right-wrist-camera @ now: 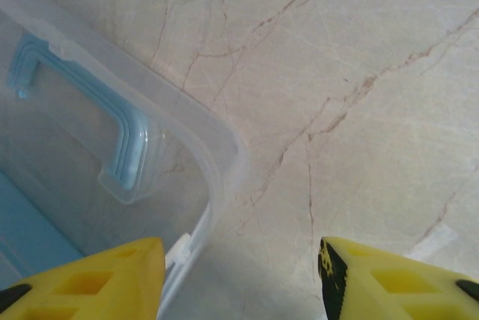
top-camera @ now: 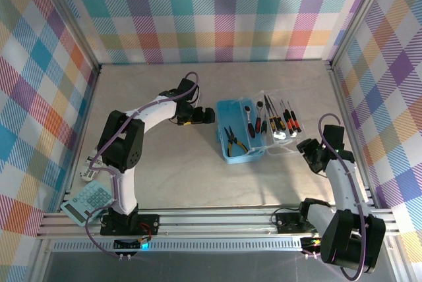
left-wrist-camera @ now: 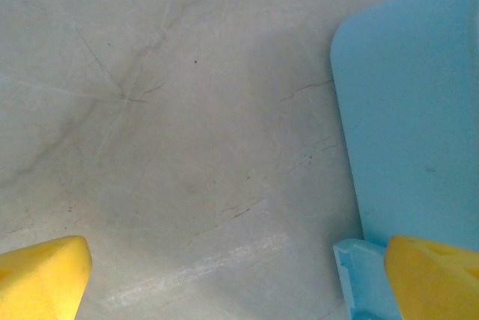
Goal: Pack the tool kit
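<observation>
The tool kit (top-camera: 239, 138), lying open on the table (top-camera: 171, 183), looked light, stiff and slick, best taken by the rim of its clear lid (right-wrist-camera: 187, 122), which the right gripper (right-wrist-camera: 241, 268) straddled with jaws apart while the left gripper (left-wrist-camera: 238, 275) gaped wide beside it.

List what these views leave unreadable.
Top view: screwdrivers too small to read tip types.
Top view: calculator partly hidden by the left arm.
Right wrist view: lid rim runs behind a finger; contact unclear.
Left wrist view: case cut off at the right edge.
</observation>
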`<action>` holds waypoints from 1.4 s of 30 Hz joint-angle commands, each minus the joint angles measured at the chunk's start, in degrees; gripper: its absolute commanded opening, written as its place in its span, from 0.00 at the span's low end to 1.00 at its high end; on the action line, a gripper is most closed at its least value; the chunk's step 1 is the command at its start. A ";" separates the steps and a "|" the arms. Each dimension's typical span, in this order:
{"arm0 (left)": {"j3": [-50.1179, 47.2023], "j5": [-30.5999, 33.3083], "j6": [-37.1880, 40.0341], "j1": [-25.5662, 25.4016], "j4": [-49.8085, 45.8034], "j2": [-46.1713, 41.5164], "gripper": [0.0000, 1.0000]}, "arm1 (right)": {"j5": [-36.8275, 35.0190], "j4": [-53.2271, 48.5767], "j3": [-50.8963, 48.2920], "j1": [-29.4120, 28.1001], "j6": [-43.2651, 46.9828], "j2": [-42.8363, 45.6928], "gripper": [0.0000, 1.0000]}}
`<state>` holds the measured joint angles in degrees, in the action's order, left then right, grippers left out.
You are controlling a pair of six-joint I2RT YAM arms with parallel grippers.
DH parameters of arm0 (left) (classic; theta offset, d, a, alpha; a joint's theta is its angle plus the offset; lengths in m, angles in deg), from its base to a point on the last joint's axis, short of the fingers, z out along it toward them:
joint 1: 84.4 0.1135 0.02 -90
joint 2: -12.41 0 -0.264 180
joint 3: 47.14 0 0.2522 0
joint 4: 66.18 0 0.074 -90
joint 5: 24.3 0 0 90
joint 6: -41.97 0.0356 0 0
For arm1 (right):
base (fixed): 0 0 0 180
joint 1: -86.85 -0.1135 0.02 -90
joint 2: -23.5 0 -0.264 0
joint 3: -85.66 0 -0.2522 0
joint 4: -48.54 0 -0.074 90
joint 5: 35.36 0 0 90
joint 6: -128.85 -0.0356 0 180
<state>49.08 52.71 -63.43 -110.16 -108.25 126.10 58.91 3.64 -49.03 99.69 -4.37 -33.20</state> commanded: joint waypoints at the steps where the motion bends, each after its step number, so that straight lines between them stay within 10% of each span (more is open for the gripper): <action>1: 1.09 -1.20 -0.51 -0.61 0.28 0.74 1.00 | -1.00 5.50 -0.28 0.41 -1.43 -1.85 0.55; 10: 1.42 -1.23 -0.42 -0.64 -0.15 1.56 1.00 | -0.54 11.56 -1.23 -0.62 -1.67 -8.73 0.44; 19: 2.98 -2.26 -1.03 -0.83 0.27 4.58 1.00 | -6.10 9.74 1.32 -6.36 0.29 -8.68 0.00; 42: 6.93 -3.53 -1.65 -1.88 0.76 7.91 1.00 | -39.95 -5.56 22.06 -43.81 6.40 -4.57 0.00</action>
<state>54.11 52.05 -65.31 -110.13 -110.44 131.93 16.93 -5.84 -30.28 62.27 0.44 -36.57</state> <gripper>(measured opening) 0.995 0.053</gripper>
